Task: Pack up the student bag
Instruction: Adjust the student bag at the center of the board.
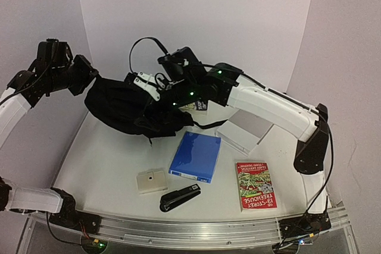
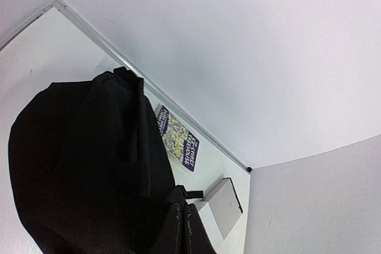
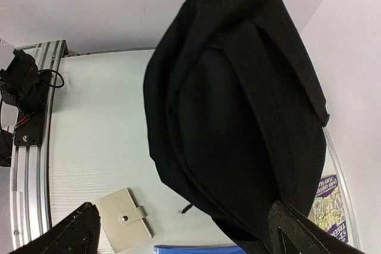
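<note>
I judge this to be the opening step: every item lies outside the bag (image 1: 122, 108), and I cannot see an open mouth on it. My left gripper (image 2: 183, 209) is clamped on a fold of fabric at the bag's edge, and the bag slumps out ahead of it. My right gripper (image 3: 182, 203) has its jaws spread wide and holds nothing. It hovers just above the bag, whose dark bulk fills the space ahead of its fingers.

Next, I think, the right one must find a zipper pull or the mouth's rim, and I cannot pick out either in the black cloth.

The wallet (image 3: 122, 221) lies near one of its fingers and a purple book (image 3: 330, 206) near the other. The white box (image 1: 244, 130) sits beside its forearm. The blue folder (image 1: 195, 156), stapler (image 1: 180, 197) and Treehouse book (image 1: 256, 185) lie back toward the bases. The loose straps (image 3: 300, 63) could snag a finger.
</note>
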Robot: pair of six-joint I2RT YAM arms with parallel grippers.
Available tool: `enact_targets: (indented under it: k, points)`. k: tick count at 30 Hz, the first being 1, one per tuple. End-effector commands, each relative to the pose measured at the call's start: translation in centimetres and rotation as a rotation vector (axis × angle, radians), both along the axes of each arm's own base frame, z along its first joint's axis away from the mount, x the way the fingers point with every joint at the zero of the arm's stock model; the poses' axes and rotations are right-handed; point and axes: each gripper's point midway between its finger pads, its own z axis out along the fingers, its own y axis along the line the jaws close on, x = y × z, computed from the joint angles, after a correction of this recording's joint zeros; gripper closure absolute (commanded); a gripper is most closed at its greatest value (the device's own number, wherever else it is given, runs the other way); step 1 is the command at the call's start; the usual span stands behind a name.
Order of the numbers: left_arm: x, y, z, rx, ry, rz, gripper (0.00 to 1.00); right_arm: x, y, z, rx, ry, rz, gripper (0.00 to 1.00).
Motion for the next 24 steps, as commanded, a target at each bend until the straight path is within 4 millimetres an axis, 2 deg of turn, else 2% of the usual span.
enact_targets:
  k: [1,5,9,11,15,19,21,22,24]
  points:
    - [0.4,-1.6,8.6,-0.082,-0.245,-0.083,1.0,2.3,1.8,1.2,0.028,-0.164,-0.08,0.02]
    - [0.8,-1.9,9.9,-0.109,-0.262,-0.088,1.0,4.2,3.8,1.3,0.082,-0.243,-0.148,0.02]
    - [1.9,-2.1,9.9,-0.113,-0.226,-0.075,1.0,5.0,5.9,0.7,0.115,-0.307,-0.144,0.02]
    - [2.5,-2.0,9.7,-0.111,-0.2,-0.053,1.0,5.7,6.6,0.6,0.122,-0.361,-0.157,0.09]
    - [4.1,-1.9,10.2,-0.106,-0.168,-0.012,1.0,6.1,7.2,-0.2,0.131,-0.373,-0.161,0.36]
    - [5.3,-3.0,10.2,-0.134,-0.135,-0.037,1.0,5.7,7.6,0.0,0.149,-0.366,-0.146,0.78]
    - [5.3,-3.0,9.6,-0.135,-0.119,-0.034,0.97,5.9,7.4,1.1,0.169,-0.382,-0.159,0.98]
    - [5.4,-3.0,9.1,-0.129,-0.111,-0.034,0.89,6.1,7.2,2.0,0.185,-0.39,-0.175,1.0]
    - [5.0,-2.6,9.3,-0.094,-0.126,-0.027,0.64,6.4,6.6,3.6,0.225,-0.385,-0.2,1.0]
